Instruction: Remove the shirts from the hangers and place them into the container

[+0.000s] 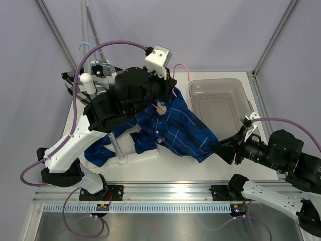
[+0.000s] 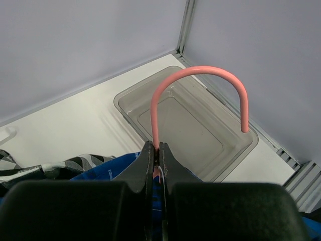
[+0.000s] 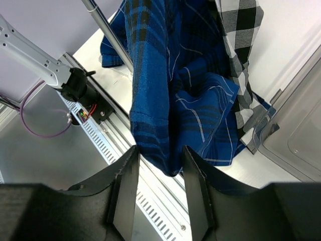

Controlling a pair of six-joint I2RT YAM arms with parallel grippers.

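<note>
Royal-blue plaid cloth shirt (image 1: 175, 125): suspended from the thin pink wire hanger (image 2: 200, 70), with its lower part spread over the white table (image 1: 165, 163) just left of the container. The shirt is not yet off the hanger.

Left gripper (image 2: 156, 150): fingers together, clamped on the straight stem of the pink hanger just below its hooked top. The hook curves up and over in front of the wrist camera.

Right gripper (image 3: 159, 149): 2 fingers apart, 1 on each side of the shirt's hanging lower hem (the cloth sits in the gap; no pinch is visible). In the top view this gripper meets the shirt's right edge, near the container's near corner.

See-through greyish rectangular plastic container (image 1: 215, 110): at the far right of the table, holding no cloth.

Black, white and grey checked shirt (image 1: 108, 85): at the far left of the table, behind the left arm, apart from the container.
</note>
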